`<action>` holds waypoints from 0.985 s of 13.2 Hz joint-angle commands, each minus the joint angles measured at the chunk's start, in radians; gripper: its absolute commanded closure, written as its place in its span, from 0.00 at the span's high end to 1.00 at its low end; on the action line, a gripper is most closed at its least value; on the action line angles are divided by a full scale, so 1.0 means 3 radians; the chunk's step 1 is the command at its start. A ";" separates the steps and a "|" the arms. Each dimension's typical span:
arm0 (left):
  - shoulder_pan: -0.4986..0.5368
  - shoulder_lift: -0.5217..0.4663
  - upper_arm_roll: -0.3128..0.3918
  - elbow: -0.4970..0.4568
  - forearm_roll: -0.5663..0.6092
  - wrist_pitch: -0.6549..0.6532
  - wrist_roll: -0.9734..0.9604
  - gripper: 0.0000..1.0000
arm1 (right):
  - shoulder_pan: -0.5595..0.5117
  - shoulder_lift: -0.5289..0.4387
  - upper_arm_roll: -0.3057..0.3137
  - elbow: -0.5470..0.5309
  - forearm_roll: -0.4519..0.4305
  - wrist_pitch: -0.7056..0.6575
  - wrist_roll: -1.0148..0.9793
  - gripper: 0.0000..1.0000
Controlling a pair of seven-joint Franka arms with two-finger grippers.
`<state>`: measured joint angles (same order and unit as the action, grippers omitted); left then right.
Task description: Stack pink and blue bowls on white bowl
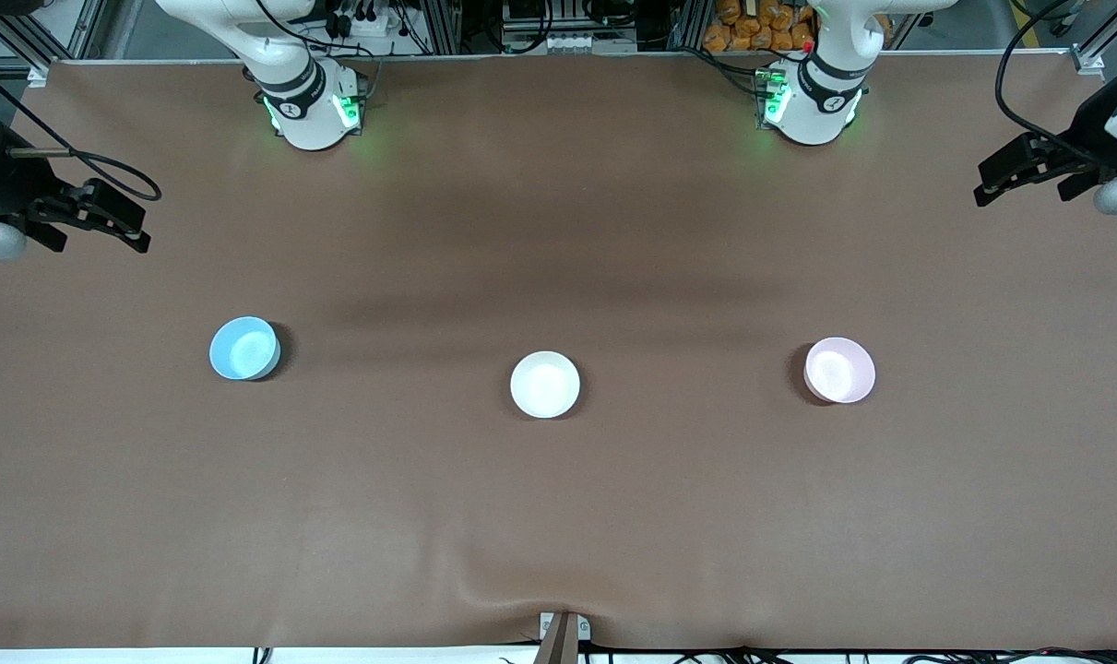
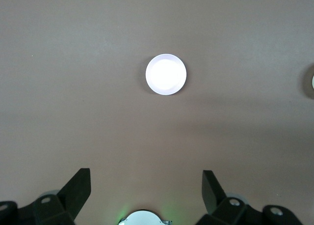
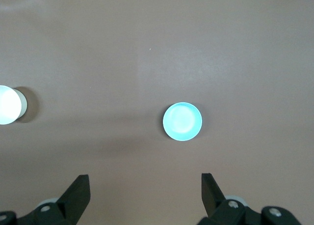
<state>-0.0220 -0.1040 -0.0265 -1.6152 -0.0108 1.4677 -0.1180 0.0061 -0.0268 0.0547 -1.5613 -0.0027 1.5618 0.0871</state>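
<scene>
Three small glossy bowls stand apart in a row across the middle of the brown table. The white bowl (image 1: 545, 385) is in the centre; its edge shows as the white bowl (image 3: 7, 104) in the right wrist view. The blue bowl (image 1: 244, 348) (image 3: 182, 121) sits toward the right arm's end and the pink bowl (image 1: 839, 370) (image 2: 166, 74) toward the left arm's end. My left gripper (image 1: 1019, 184) (image 2: 146, 178) hangs high over the left arm's end, open and empty. My right gripper (image 1: 97, 231) (image 3: 145, 178) hangs high over the right arm's end, open and empty.
The brown table cover (image 1: 558, 516) has a small ripple at its near edge by a clamp (image 1: 560, 632). The two arm bases (image 1: 311, 106) (image 1: 812, 101) stand along the table's back edge, with cables and racks past it.
</scene>
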 commanded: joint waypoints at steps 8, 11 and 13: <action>0.0053 0.0045 -0.0055 0.0128 0.0082 -0.0183 0.0107 1.00 | -0.0036 -0.0033 0.0017 -0.0006 0.0024 -0.0021 -0.0040 1.00; 0.0058 0.0045 -0.0050 0.0123 0.0077 -0.0163 0.0107 1.00 | -0.0041 -0.0033 0.0017 -0.0006 0.0029 -0.0021 -0.0040 1.00; 0.0063 0.0050 -0.0045 0.0117 0.0077 -0.0147 0.0107 1.00 | -0.0036 -0.0033 0.0017 -0.0006 0.0029 -0.0021 -0.0040 1.00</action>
<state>-0.0183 -0.0951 -0.0292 -1.5910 -0.0046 1.4314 -0.1134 0.0061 -0.0268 0.0547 -1.5613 -0.0027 1.5608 0.0871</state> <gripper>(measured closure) 0.000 0.000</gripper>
